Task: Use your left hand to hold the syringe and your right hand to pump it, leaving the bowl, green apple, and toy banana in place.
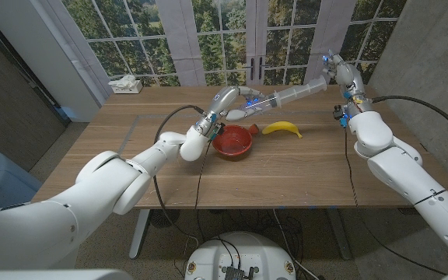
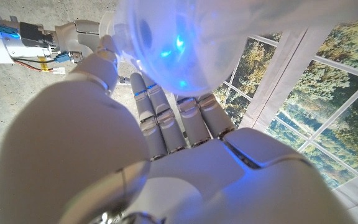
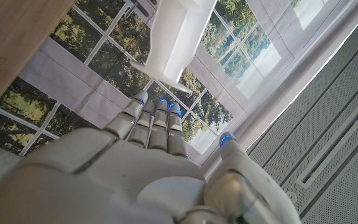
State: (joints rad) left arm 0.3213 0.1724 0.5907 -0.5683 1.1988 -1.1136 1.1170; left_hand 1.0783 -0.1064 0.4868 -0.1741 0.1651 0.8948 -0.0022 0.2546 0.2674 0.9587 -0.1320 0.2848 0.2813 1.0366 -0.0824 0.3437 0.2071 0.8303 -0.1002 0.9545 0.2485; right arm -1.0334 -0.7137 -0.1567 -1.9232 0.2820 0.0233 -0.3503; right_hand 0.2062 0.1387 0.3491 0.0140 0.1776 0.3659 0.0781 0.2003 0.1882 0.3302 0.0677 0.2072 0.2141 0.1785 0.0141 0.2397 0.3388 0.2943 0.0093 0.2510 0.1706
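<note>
My left hand (image 1: 228,103) holds a clear syringe (image 1: 294,93) in the air above the table's far middle, barrel slanting up toward the right. In the left wrist view the barrel (image 2: 179,43) fills the space just past my curled fingers (image 2: 166,121). My right hand (image 1: 344,78) is raised at the plunger end, fingers straight and thumb apart, holding nothing. In the right wrist view the white plunger end (image 3: 173,37) hangs just beyond my fingertips (image 3: 157,106). A red bowl (image 1: 233,141) sits under the left hand, a toy banana (image 1: 282,128) to its right. Something red (image 1: 236,115) peeks behind the bowl.
A white tissue box (image 1: 125,84) stands at the table's far left corner. Black cables trail from both arms over the table (image 1: 286,175). Windows and curtains close off the space behind the far edge.
</note>
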